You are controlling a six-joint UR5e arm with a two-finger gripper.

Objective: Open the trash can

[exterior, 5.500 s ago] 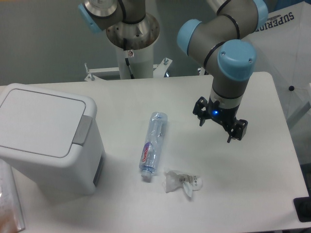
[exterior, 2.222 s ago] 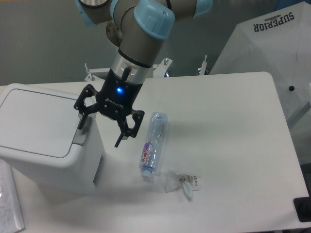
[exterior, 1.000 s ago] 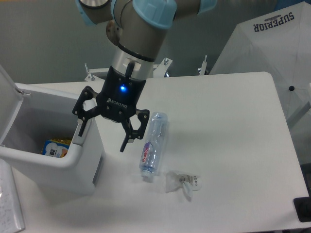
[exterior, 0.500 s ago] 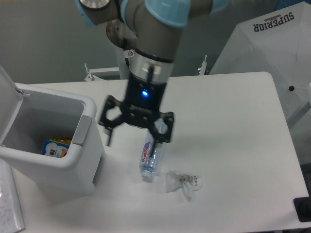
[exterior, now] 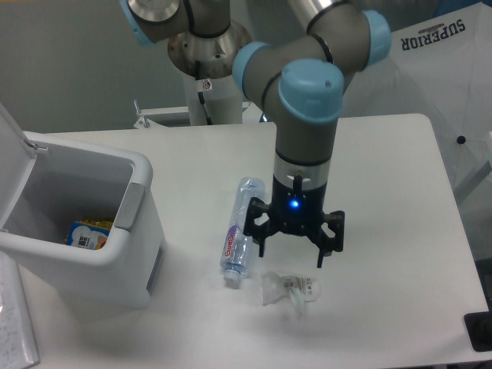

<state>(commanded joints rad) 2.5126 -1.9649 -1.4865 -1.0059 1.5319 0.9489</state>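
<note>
The white trash can (exterior: pixel 138 269) stands at the table's left with its lid (exterior: pixel 11 157) swung up and back. The grey push tab (exterior: pixel 129 206) shows on its right rim. Inside lies a blue and yellow package (exterior: pixel 84 234). My gripper (exterior: pixel 290 255) is open and empty. It hangs over the table well right of the can, just right of a clear plastic bottle (exterior: pixel 241 224) and above a crumpled wrapper (exterior: pixel 288 290).
The white table (exterior: pixel 384 231) ends at the right edge near a white fabric sheet (exterior: pixel 446 69). The arm's base column (exterior: pixel 211 84) stands at the back. A dark object (exterior: pixel 478 332) sits at the bottom right corner.
The lid, shut 2.2 s ago, now stands open. My gripper moved from the can's push tab to the right, past the bottle, and hangs above the wrapper.
</note>
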